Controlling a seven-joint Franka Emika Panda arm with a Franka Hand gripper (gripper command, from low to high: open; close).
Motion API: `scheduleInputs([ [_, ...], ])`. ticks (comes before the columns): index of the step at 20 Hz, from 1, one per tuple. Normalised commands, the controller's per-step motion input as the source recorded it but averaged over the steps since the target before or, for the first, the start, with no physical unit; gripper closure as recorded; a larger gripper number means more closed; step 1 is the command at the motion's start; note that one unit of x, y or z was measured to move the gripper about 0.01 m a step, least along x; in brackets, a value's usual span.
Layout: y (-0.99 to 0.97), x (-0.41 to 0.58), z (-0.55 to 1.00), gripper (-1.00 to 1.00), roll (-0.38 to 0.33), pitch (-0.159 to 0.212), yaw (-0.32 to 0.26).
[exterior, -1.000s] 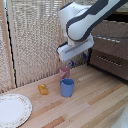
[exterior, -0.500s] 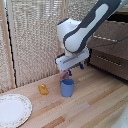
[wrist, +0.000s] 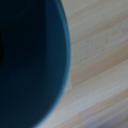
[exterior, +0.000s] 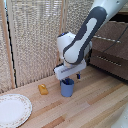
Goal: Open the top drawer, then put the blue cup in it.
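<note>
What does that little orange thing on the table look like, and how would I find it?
Start at the big white robot arm leaning over the wooden table; straight below its hand stands a blue cup. Just towards the exterior view's left of that cup lies the small orange object. It is far smaller than the cup and the white plate, and the only orange thing there.

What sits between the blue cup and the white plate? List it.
In the exterior view, a small orange object lies on the wooden table between the blue cup and the white plate; otherwise bare wood.
</note>
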Motion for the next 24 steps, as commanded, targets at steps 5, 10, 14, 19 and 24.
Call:
scheduleInputs([
  [5, -0.1, -0.013, -0.18, 1.0, 0.013, 0.001, 0.035],
  [10, 0.0, -0.002, -0.15, 1.0, 0.037, 0.0, 0.035],
  [14, 0.06, -0.026, -0.02, 1.0, 0.0, 0.004, 0.037],
  [19, 0.16, 0.0, -0.09, 1.0, -0.003, 0.0, 0.046],
  [24, 0.3, -0.108, -0.02, 1.0, -0.026, -0.008, -0.033],
])
